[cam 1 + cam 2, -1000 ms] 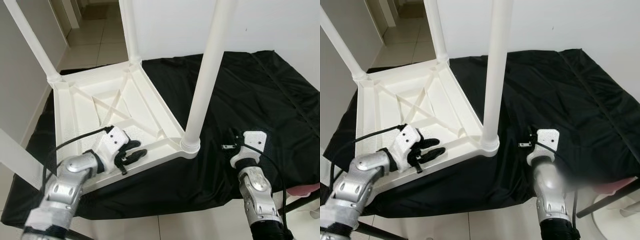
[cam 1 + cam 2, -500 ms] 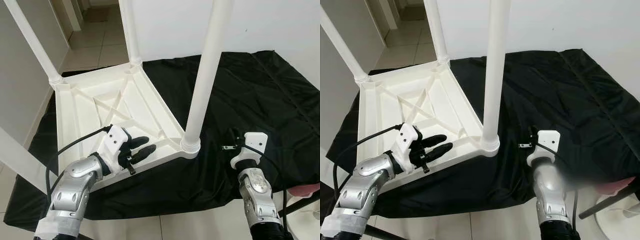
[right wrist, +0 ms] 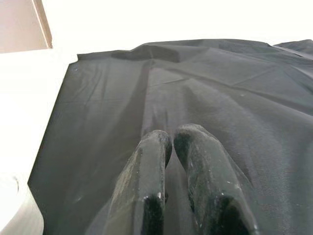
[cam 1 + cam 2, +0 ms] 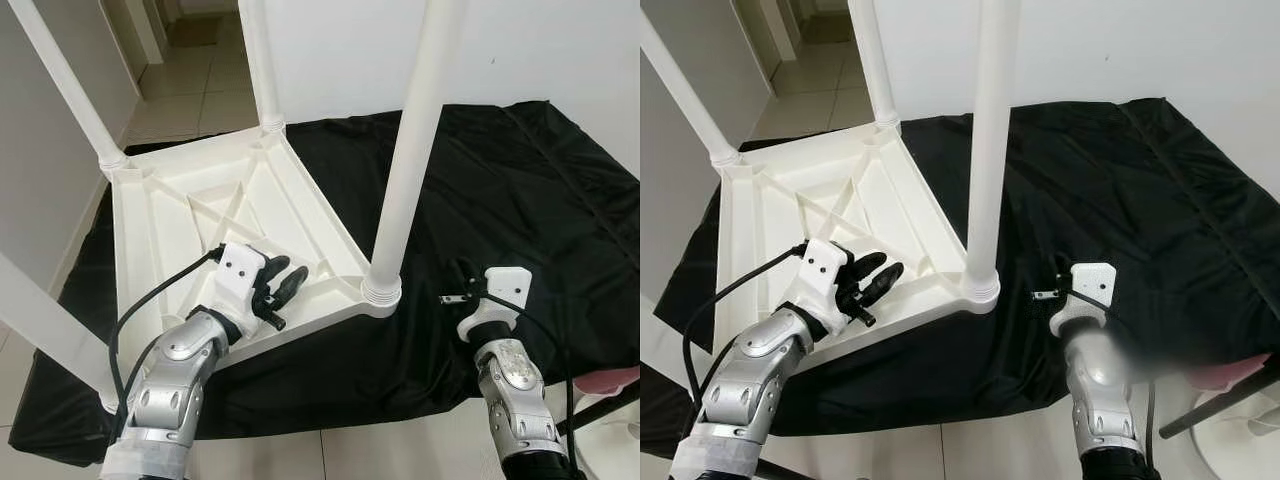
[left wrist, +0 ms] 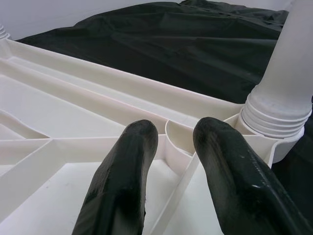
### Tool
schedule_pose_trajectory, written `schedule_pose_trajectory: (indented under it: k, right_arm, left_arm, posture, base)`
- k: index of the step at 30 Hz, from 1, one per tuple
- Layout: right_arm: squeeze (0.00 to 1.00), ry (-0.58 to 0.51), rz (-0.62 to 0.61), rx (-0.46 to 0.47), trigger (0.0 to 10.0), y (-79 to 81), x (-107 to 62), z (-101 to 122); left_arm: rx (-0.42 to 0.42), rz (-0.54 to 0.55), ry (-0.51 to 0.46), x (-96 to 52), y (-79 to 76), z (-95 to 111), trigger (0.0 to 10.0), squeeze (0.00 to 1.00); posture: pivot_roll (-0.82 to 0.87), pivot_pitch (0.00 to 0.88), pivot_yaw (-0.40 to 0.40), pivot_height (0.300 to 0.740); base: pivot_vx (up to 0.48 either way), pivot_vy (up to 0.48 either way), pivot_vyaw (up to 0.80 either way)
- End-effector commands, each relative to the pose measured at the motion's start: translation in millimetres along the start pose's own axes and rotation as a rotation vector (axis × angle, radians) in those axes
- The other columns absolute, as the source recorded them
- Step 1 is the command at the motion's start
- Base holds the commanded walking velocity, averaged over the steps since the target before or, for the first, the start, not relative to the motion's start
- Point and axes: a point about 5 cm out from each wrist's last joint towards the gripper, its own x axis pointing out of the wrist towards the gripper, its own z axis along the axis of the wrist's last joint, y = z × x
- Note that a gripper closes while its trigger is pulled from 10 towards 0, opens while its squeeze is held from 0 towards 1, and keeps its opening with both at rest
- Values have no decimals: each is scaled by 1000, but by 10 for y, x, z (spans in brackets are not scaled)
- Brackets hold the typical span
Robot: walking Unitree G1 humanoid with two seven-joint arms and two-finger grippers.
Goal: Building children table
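Note:
A white plastic children's table (image 4: 190,200) lies upside down on a black cloth (image 4: 520,180), with its legs pointing up. The nearest leg (image 4: 410,150) stands in its corner socket (image 5: 276,115). My left gripper (image 4: 285,280) hovers open over the table's ribbed underside by the front rim, a short way left of that socket. Its fingers (image 5: 129,161) hold nothing. My right gripper (image 4: 462,278) is shut and empty, low over the bare cloth (image 3: 146,88) to the right of the nearest leg.
Two more legs (image 4: 65,85) (image 4: 258,60) rise at the far corners, and another (image 4: 40,320) slants up at the near left. Tiled floor (image 4: 190,80) runs behind, between a grey wall (image 4: 40,180) and a white one. A pink object (image 4: 615,378) lies at the cloth's right edge.
My left gripper has moved forward and to the right over the table's underside, closer to the nearest leg's corner, and its fingers now point further up. The right arm has barely moved.

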Motion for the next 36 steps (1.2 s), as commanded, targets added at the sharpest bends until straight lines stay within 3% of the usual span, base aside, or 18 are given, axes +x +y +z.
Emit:
schedule_pose_trajectory:
  k: [1, 2, 7, 10, 11, 12, 17, 18, 23, 24, 29, 36]
  right_arm:
    - [110, 21, 26, 0, 10000, 35, -31, -33]
    - [1000, 20, 62, -2, 10000, 56, -55, -20]
    - [1000, 19, 122, -3, 10000, 84, -97, 5]
    - [1000, 20, 188, -25, 10000, 73, -138, 43]
    - [1000, 25, 224, -30, 10000, 70, -152, 59]
    - [631, 29, 265, -29, 10000, 69, -163, 76]
    - [631, 33, 291, -26, 10000, 71, -171, 86]
    - [0, 39, 337, -10, 10000, 72, -177, 111]
    - [0, 67, 493, -12, 10000, 18, -196, 196]
    - [0, 93, 592, -20, 10000, 40, -208, 214]
    - [0, 100, 649, -25, 10000, 72, -187, 238]
    - [0, 72, 732, -30, 10000, 272, 85, 263]
  left_arm:
    - [13, 40, 3, -29, 29, 11, 10000, 0]
    - [-32, -5, -9, -34, 7, 13, 10000, 1000]
    - [-65, -49, -19, -36, -29, 29, 10000, 1000]
    - [-20, -61, -25, -39, -57, 72, 10000, 973]
    - [2, -60, -35, -41, -69, 100, 10000, 0]
    - [19, -57, -42, -46, -86, 125, 10000, 0]
    - [29, -55, -46, -49, -97, 140, 10000, 0]
    - [51, -49, -48, -61, -116, 158, 10000, 0]
    - [106, -56, -47, -96, -194, 184, 10000, 0]
    - [112, -56, -38, -107, -206, 196, 10000, 0]
    - [101, -54, -19, -112, -214, 195, 10000, 0]
    - [91, 13, -10, -96, -231, 238, 10000, 0]
  posture:
    - [-34, 53, 105, 740]
    - [-54, 57, 112, 740]
    - [-55, 52, 105, 740]
    - [-68, 50, 100, 740]
    - [-68, 50, 100, 740]
    - [-67, 48, 101, 740]
    - [-67, 48, 101, 740]
    - [-62, 46, 102, 740]
    - [-44, 43, 81, 740]
    - [-45, 43, 79, 740]
    - [-47, 44, 77, 740]
    - [-52, 41, 88, 740]
  base:
    - [0, 0, 0]
    - [0, 0, 0]
    - [0, 0, 0]
    - [0, 0, 0]
    - [0, 0, 0]
    - [0, 0, 0]
    - [0, 0, 0]
    - [0, 0, 0]
    - [0, 0, 0]
    - [0, 0, 0]
    - [0, 0, 0]
    - [0, 0, 0]
